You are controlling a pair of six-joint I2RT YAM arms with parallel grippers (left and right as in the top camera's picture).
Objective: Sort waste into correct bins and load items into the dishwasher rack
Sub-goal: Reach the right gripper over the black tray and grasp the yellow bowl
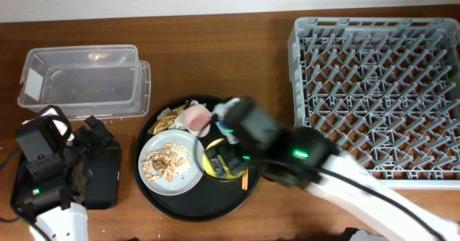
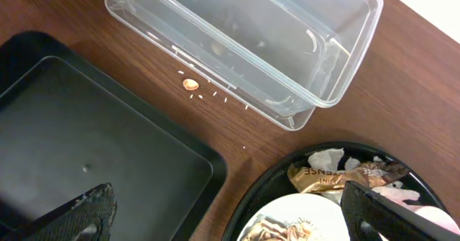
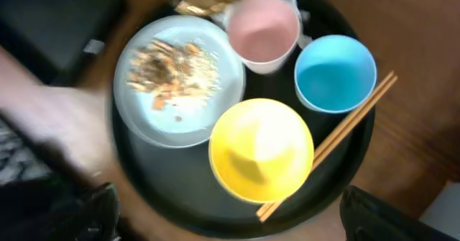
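Overhead view: the right gripper (image 3: pixel 228 194) is over the round black tray (image 1: pixel 180 208), and the left gripper (image 2: pixel 228 191) is by the two bins.

In the right wrist view the right gripper's jaws are spread wide and hold nothing, right above the yellow bowl (image 3: pixel 262 147), without touching it. On the round tray the pink cup (image 3: pixel 262 29) stands on the far side of the bowl, with the blue cup (image 3: pixel 334 72) to its right. The chopsticks (image 3: pixel 338 137) lie slanted along the bowl's right side. The grey plate (image 3: pixel 194 119), on the left, carries food scraps (image 3: pixel 169 68). A gold wrapper (image 2: pixel 338 176) lies at the tray's far edge. The left gripper is also wide open and holds nothing. It is above the table (image 2: pixel 402 104), between the shallow black tray (image 2: pixel 86 140) at near left and the round tray. The clear tub (image 2: pixel 287 39) sits far left. The dishwasher rack (image 1: pixel 381 90) stands on the right.
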